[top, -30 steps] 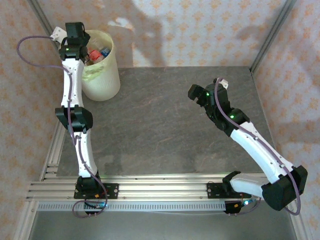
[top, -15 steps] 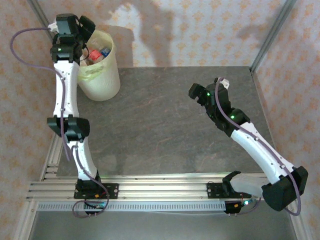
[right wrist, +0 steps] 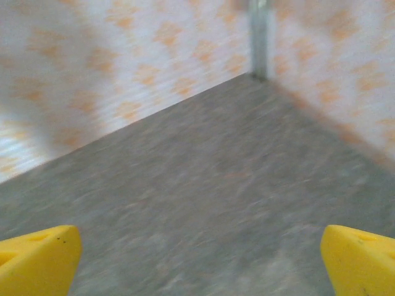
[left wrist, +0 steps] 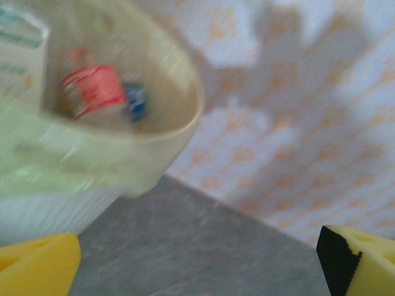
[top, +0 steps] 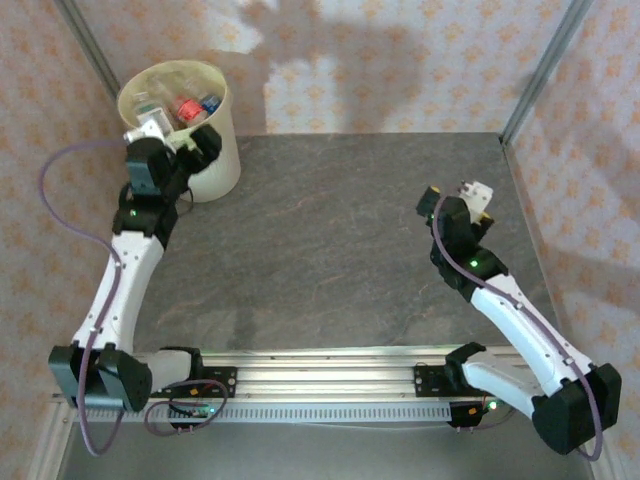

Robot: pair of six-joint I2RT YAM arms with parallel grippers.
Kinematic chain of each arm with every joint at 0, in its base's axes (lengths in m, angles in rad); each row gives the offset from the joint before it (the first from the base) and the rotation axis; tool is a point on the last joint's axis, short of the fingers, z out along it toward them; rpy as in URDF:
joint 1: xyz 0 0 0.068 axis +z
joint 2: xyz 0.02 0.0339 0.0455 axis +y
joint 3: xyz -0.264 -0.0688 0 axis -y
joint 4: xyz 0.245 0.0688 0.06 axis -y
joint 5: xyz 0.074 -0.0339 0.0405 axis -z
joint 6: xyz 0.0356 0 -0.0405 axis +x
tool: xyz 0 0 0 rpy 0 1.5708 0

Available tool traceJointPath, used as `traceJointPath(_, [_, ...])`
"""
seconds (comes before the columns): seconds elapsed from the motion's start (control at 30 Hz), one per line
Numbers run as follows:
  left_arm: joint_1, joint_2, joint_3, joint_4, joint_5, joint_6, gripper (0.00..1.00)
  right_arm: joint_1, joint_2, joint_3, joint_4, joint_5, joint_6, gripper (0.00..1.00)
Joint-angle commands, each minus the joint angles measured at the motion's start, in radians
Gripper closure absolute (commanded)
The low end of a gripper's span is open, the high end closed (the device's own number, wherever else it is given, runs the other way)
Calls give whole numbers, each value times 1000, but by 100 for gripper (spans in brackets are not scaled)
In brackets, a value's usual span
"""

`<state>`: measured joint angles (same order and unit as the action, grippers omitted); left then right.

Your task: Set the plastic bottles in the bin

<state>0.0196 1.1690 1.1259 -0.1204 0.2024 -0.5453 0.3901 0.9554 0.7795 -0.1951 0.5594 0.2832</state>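
Two grippers stand empty, jaws spread wide. The left gripper [left wrist: 197, 271], its yellow fingertips [left wrist: 37, 265] far apart, hovers just beside the near wall of the bin [top: 222, 165] and touches nothing. The right gripper [right wrist: 197, 262] hangs equally wide above the dark table [top: 330, 260], well apart from the bin. The plastic bottles [top: 190, 108] in sight, a red-labelled one and a blue cap among them, lie inside the cream bin at the table's far-left corner. The job looks at or near its finish, with both arms empty-handed. Any next move calls for the left arm to steer clear of the rim, lest a knock tip the bin.
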Motion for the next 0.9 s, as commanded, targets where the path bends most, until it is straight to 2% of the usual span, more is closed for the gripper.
traceJointPath(0.0, [2, -131, -167, 139, -112, 111, 0, -84, -64, -123, 134, 128, -127, 1])
traceJointPath(0.17, [2, -205, -423, 206, -197, 177, 0, -250, -103, -286, 234, 55, -160, 1])
traceJointPath(0.33, [2, -151, -555, 224, -366, 244, 0, -395, -20, -384, 367, -141, -151, 0])
traceJointPath(0.47, [3, -53, -656, 448, -349, 351, 0, -426, 142, -378, 475, -253, -192, 1])
traceJointPath(0.6, [2, 80, -622, 480, -405, 391, 0, -426, 294, -349, 566, -344, -252, 1])
traceJointPath(0.63, [3, 109, -611, 493, -402, 393, 0, -427, 307, -342, 581, -354, -267, 1])
traceJointPath(0.73, [-1, 179, -591, 544, -414, 424, 0, -431, 350, -383, 777, -344, -292, 1])
traceJointPath(0.87, [3, 248, -619, 647, -360, 441, 0, -434, 370, -357, 754, -491, -351, 1])
